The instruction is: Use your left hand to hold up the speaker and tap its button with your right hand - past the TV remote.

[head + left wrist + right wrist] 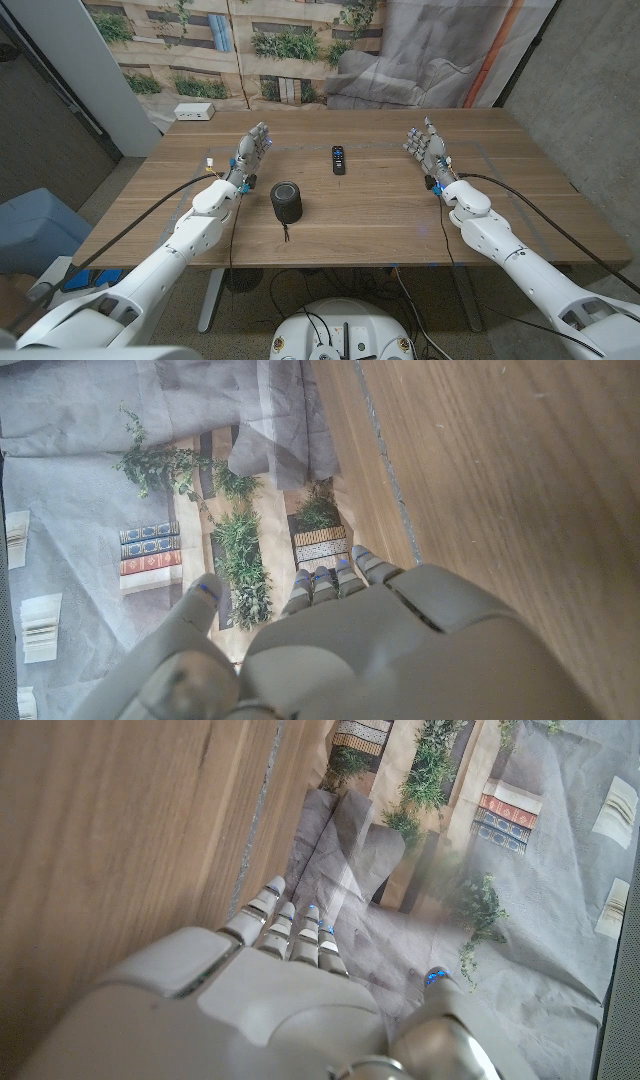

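While both my arms are stretched out over the wooden table (pixel 380 215), neither one has anything in it. My left hand (pixel 253 152) sits on the left side with its fingers reaching away from me and spread apart, holding nothing. My right hand (pixel 428 148) mirrors it on the other side, fingers also loose and apart, nothing in it either.

The speaker (pixel 286 200), a dark little cylinder, stands upright on the table nearer to me than my left hand and a bit inward of it, just beside my left forearm, not touching the hand. A short black cord hangs off its near side. The TV remote (pixel 339 159) lies flat beyond the speaker, roughly mid-table, between my two hands and well apart from both.

From the left wrist camera I see the palm side of my left hand (pixel 360 650) next to bare wood, fingers pointing toward the printed backdrop (pixel 150 490). Same deal on the right wrist camera: palm side of my right hand (pixel 270 1010), fingers fanned out. There's also a small white box (pixel 194 112) at the far left corner of the table.
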